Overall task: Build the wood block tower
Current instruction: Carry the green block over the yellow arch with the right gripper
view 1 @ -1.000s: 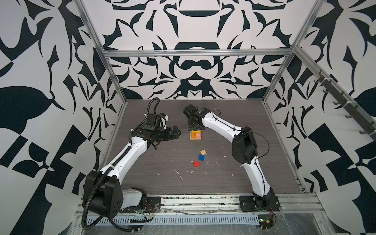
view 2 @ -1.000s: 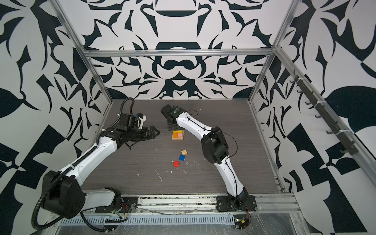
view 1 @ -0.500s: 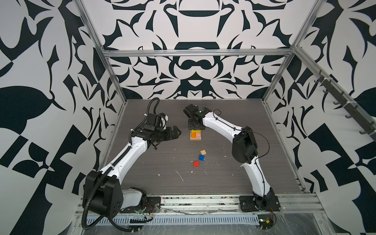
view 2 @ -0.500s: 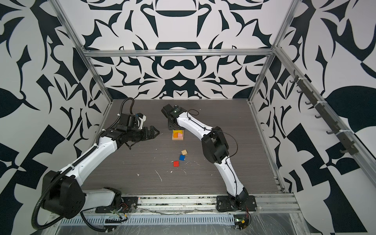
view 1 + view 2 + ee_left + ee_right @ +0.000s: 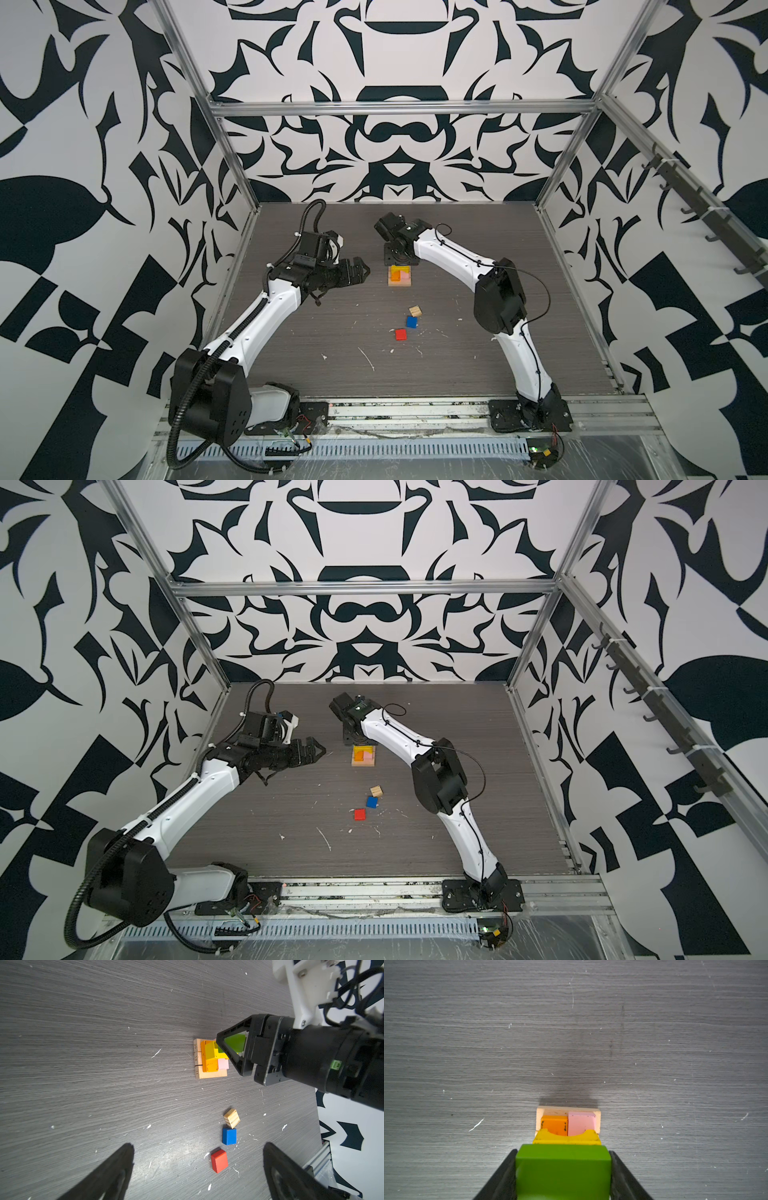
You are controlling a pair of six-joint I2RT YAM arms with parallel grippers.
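The tower stands mid-table: a tan bar base, then orange and pink blocks, with a yellow block on them. My right gripper points down over it, shut on the green block, which is right above the yellow one. Whether the green block rests on the layer below I cannot tell. My left gripper hovers open and empty to the left of the tower. A plain cube, a blue square and a red square lie loose nearer the front.
White flecks and scratches dot the dark wood-grain table. Patterned walls with metal frame posts enclose the table on three sides. A metal rail with both arm bases runs along the front edge.
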